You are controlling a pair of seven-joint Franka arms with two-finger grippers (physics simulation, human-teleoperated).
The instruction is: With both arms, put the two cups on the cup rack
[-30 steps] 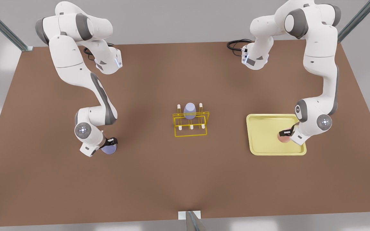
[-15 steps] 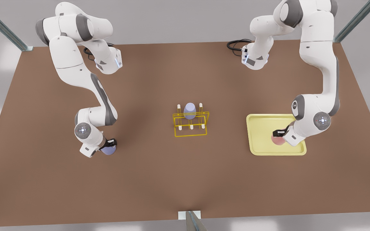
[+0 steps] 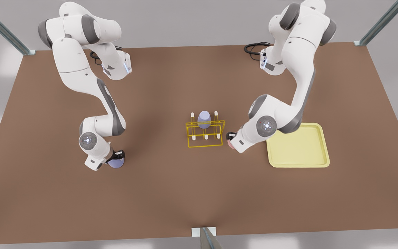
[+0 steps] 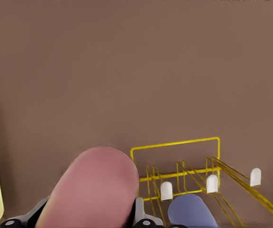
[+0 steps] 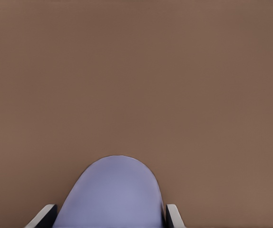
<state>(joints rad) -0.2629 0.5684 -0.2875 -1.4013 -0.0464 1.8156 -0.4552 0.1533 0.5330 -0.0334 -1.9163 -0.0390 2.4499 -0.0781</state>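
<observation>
Lavender cup [image 3: 116, 162], nearest item, at 8 o'clock from the cup rack [image 3: 205, 133]: clamped in the right gripper [image 3: 117, 154], low over the brown table [image 3: 171, 193]. Pink cup [image 3: 230, 144], at 4 o'clock just beside the rack: clamped in the left gripper [image 3: 231, 137], its sides between the fingers [image 4: 140, 214]. Third lavender cup [image 3: 204, 119]: seated on a far peg. Yellow tray [image 3: 299, 145]: bare, at 3 o'clock. Likely hazards: pink cup clipping the wire or a cream peg [image 4: 166, 190] on approach; tilted cup missing its peg; both arms crowding the rack.

Three cups: two lavender [image 3: 116, 162] [image 3: 204, 119], one pink [image 3: 230, 145]; one rack [image 3: 204, 134]; one tray [image 3: 299, 147]; two arms [image 3: 81, 76] [image 3: 288, 69].
</observation>
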